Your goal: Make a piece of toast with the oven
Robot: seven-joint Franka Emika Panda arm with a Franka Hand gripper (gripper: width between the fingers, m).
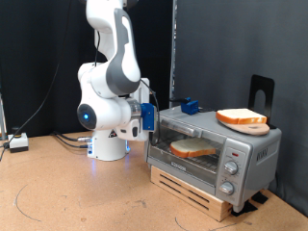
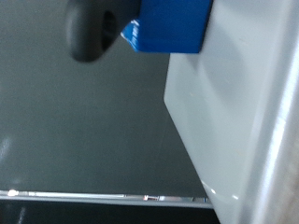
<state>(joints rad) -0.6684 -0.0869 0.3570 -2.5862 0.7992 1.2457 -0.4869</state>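
Note:
The silver-grey oven (image 1: 252,152) stands at the exterior view's right on a wooden crate, with its glass door shut. One piece of toast (image 1: 192,148) lies on the rack inside and shows through the glass. A look-alike slice (image 1: 242,117) rests on a round wooden board on the oven's roof. My gripper (image 1: 149,117), with a blue bracket on its hand, hangs at the oven's left end, close to its upper corner and holding nothing that shows. In the wrist view the blue object on the oven's roof and a black rounded part (image 2: 92,28) sit right against a pale grey surface (image 2: 234,121).
A small blue object (image 1: 190,104) sits on the oven's roof at the back left. A black stand (image 1: 262,91) rises behind the oven. Two knobs (image 1: 230,171) run down the oven's right panel. Cables and a white box (image 1: 17,142) lie at the table's far left.

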